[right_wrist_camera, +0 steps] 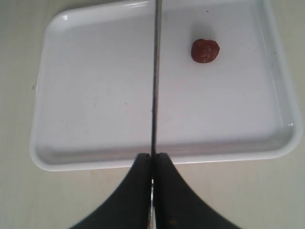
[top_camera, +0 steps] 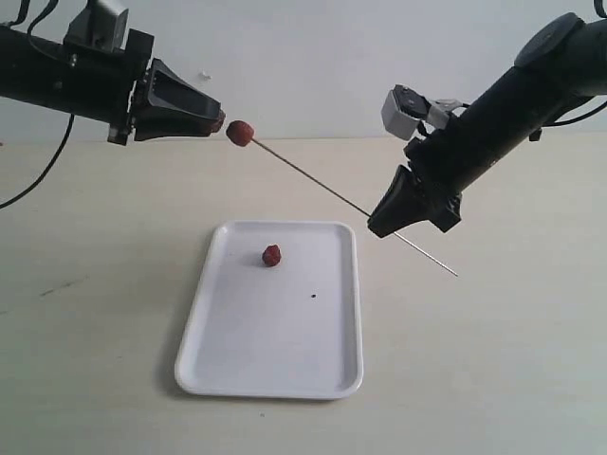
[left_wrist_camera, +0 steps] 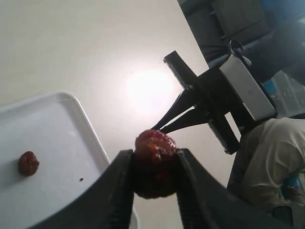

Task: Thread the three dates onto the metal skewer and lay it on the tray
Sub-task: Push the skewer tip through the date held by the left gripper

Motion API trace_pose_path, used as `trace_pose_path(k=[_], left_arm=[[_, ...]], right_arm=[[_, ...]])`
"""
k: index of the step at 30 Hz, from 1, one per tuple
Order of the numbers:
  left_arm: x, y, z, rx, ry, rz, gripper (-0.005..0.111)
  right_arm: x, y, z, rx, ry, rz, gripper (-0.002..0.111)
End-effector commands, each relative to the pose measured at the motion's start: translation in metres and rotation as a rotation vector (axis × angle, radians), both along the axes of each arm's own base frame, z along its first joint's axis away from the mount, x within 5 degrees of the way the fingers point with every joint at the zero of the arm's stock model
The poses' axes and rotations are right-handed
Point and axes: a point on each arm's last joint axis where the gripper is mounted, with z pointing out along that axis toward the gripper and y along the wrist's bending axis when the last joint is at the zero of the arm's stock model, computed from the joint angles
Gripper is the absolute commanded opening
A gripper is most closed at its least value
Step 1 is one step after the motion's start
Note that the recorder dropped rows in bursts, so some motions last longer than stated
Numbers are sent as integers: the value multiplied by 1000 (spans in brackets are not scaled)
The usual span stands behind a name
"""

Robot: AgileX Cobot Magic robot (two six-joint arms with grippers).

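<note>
Skewer point(top_camera: 313, 180) tight in right gripper point(top_camera: 376, 226), one date on its tip end, another point(top_camera: 240, 132) in left gripper point(top_camera: 220, 123) (third date point(top_camera: 271, 255) on tray point(top_camera: 285, 374))

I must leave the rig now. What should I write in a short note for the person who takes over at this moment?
The left tool is shut on one wrinkled reddish-brown date, held in the air.
The right tool is shut on the thin grey metal skewer; a second date is on the skewer's tip end, just short of the held date.
The white rectangular tray lies on the table with a third date on it. All three dates are in view.
Done: one date is on the skewer.
Left: thread the other two dates, then lay the skewer on the tray.
</note>
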Motion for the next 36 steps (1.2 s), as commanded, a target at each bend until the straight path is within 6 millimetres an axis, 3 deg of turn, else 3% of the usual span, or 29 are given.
trace_pose_path(k=[1, 36], left_arm=[[-2, -4, 5, -8, -5, -10, 30], [-5, -16, 5, -19, -2, -35, 30]], right_arm=[[0, 2, 1, 22, 7, -10, 0], [-2, 13, 3, 52, -48, 74, 0]])
